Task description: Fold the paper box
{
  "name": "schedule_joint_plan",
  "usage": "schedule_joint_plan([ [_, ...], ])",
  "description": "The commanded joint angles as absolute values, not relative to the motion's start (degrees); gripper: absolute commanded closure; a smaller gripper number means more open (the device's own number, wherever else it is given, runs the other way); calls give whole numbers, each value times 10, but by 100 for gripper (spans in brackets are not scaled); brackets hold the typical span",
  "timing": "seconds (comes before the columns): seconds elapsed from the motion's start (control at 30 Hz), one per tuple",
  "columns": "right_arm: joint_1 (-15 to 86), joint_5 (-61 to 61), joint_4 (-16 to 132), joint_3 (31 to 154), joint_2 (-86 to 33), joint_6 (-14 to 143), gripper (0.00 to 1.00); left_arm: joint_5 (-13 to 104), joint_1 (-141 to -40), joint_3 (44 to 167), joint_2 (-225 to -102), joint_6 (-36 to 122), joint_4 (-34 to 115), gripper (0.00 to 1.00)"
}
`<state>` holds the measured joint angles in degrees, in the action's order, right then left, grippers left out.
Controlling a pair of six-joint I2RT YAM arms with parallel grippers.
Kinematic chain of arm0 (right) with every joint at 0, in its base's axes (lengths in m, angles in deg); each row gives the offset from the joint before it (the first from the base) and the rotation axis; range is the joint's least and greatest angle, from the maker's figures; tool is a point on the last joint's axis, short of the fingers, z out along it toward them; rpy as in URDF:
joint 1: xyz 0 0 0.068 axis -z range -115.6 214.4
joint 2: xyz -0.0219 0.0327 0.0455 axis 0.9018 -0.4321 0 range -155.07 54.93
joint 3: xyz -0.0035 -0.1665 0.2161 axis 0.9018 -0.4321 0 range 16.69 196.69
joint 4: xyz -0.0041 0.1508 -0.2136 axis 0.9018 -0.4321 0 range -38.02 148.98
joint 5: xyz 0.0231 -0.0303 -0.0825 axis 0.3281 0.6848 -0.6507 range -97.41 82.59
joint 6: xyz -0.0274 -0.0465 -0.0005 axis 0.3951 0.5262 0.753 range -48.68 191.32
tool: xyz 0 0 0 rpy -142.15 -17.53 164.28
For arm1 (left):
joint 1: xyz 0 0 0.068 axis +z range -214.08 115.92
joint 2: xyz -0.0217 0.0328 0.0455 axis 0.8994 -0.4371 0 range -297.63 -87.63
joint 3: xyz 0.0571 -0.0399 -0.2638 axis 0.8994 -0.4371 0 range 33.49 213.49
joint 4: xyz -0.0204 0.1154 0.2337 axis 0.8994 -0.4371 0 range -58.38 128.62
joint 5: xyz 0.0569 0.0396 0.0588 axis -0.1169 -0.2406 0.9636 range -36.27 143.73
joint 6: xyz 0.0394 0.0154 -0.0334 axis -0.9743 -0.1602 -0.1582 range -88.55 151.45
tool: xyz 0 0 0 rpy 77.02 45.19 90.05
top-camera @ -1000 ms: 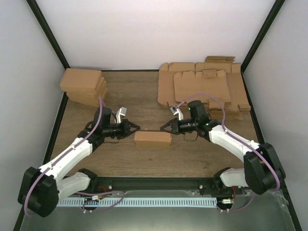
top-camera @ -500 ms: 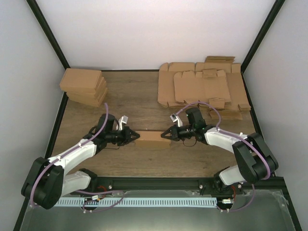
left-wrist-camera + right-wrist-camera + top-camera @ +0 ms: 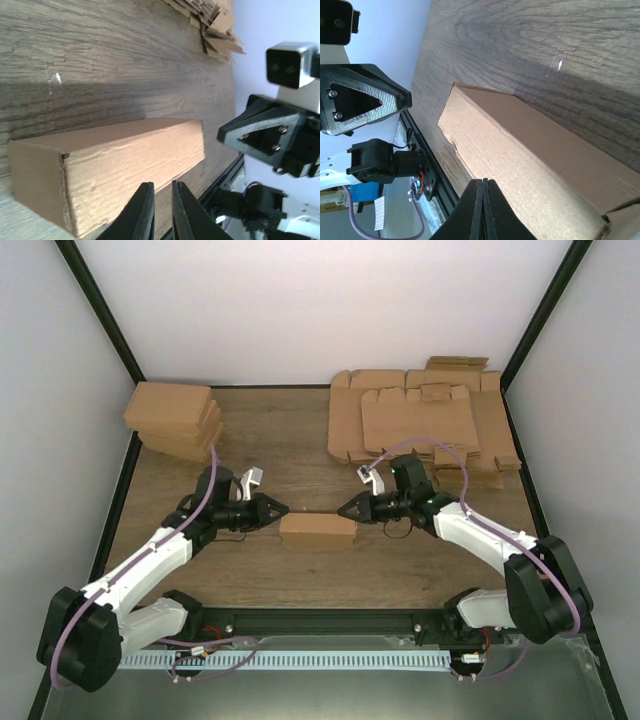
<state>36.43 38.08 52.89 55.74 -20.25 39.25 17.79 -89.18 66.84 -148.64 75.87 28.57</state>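
Paper box, closed, on the desk, between both hand tips, left hand a slit apart, empty, right hand clenched, empty

1. A wooden table with a grey-brown grain fills the middle of the scene.
2. A stack of shallow brown cardboard boxes sits at the far left corner of the table, its layers slightly offset from one another.
3. A spread of flat brown cardboard sheets lies overlapping at the far right, with flaps and tabs sticking out along the edges.
4. A plain white wall closes the far side, with more white panels to the left and right.
5. Two black posts, one on the left and one on the right, slant up from the table's far corners.
6. A white slotted strip runs left to right along the near edge.
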Motion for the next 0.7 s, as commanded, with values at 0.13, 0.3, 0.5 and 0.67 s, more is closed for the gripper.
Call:
schedule_joint_plan([
  [0.13,363,326,458,601,-168,437,94,235,-892,703,-1459,678,192,77],
  [0.3,363,288,424,621,-153,456,84,287,-892,722,-1439,634,139,60],
  [0.5,363,267,415,627,-145,461,71,297,-893,725,-1421,609,137,32],
  [0.67,363,259,414,628,-144,461,57,308,-894,726,-1420,611,130,9],
])
